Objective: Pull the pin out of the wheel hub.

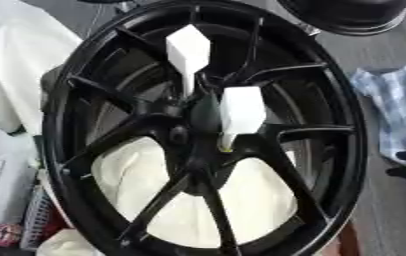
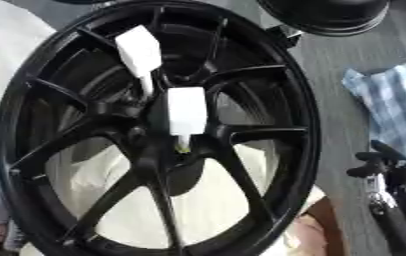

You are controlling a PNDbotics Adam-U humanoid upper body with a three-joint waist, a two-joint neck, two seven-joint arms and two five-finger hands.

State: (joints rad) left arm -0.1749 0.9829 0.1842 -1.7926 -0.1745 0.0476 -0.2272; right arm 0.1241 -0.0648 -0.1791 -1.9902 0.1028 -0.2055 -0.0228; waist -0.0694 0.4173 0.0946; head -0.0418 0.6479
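Observation:
A large black wheel [image 1: 346, 130] with thin spokes fills both views, lying askew. Two white pins stand in its hub [image 1: 182, 134]. The upper pin [image 1: 188, 50] has a blocky white head and a thin stem going down into the hub. The lower pin [image 1: 241, 110] has a similar head, and its pale tip sits in a hole just right of the hub's centre. My right hand [image 2: 383, 162] shows at the right edge, beside the wheel and apart from it, fingers relaxed and holding nothing. My left hand does not show.
A second black round part [image 2: 329, 15] lies at the top right. A blue checked cloth [image 2: 399, 105] lies right of the wheel, above my right hand. White fabric [image 1: 14, 60] lies at the left and cream fabric [image 1: 250, 200] under the spokes.

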